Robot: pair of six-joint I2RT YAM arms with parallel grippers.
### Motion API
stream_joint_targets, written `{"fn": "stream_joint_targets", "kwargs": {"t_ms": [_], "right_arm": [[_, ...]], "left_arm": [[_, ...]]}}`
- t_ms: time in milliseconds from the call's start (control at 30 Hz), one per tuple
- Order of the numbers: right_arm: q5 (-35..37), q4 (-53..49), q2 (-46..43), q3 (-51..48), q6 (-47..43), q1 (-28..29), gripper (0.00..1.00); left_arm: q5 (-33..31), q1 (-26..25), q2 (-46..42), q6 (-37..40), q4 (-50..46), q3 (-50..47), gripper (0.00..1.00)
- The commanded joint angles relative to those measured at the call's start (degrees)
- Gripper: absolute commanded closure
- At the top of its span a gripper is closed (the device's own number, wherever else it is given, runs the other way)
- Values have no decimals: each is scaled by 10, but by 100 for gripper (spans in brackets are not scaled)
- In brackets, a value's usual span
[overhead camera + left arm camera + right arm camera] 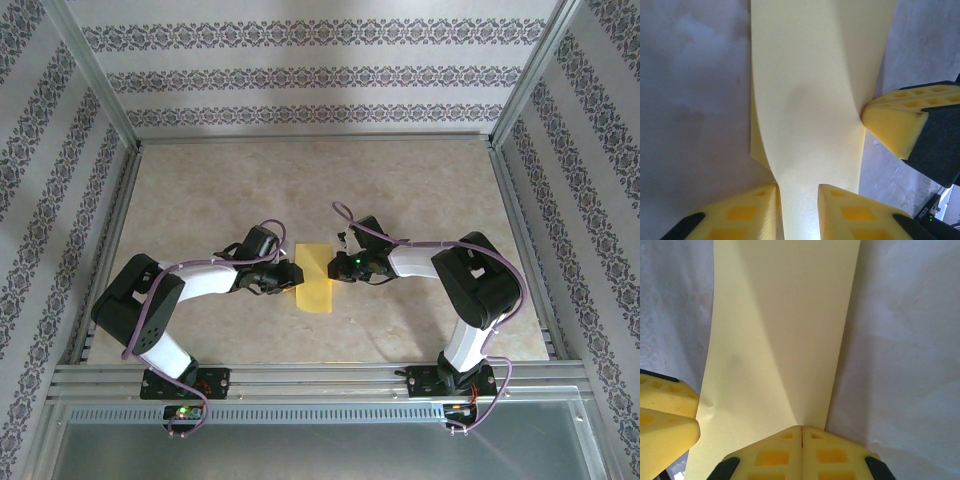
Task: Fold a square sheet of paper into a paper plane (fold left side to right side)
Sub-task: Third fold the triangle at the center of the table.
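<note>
The square sheet of paper is yellow and lies on the table between my two grippers, folded into a narrow strip with one layer bowed up. My left gripper meets its left side. In the left wrist view its jaws stand apart, and the paper runs through the gap and under the fingertips. My right gripper is at the right side. Its jaws are shut, tips on the paper where a crease ends. The right finger dents the paper's edge.
The beige marbled tabletop is boxed in by metal rails at the front and sides, with patterned walls behind. Both arms bend inward from their bases at the near edge. A left finger shows at the paper's far side.
</note>
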Motion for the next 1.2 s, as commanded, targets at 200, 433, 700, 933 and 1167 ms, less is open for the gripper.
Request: {"fn": "stream_joint_targets", "kwargs": {"t_ms": [200, 433, 700, 933, 1167], "right_arm": [[24, -18, -19, -7, -11, -4, 100], [55, -39, -77, 11, -44, -10, 78], [150, -113, -206, 22, -126, -28, 45], [236, -152, -334, -7, -208, -14, 32], [353, -115, -419, -74, -295, 113, 22]], "left_arm": [[-10, -6, -13, -13, 4, -11, 87], [-18, -6, -32, -51, 30, -29, 100], [-43, -7, -54, -81, 48, -42, 100], [-59, -8, -65, -91, 33, -45, 100], [-74, -9, -78, -114, 35, -52, 100]]}}
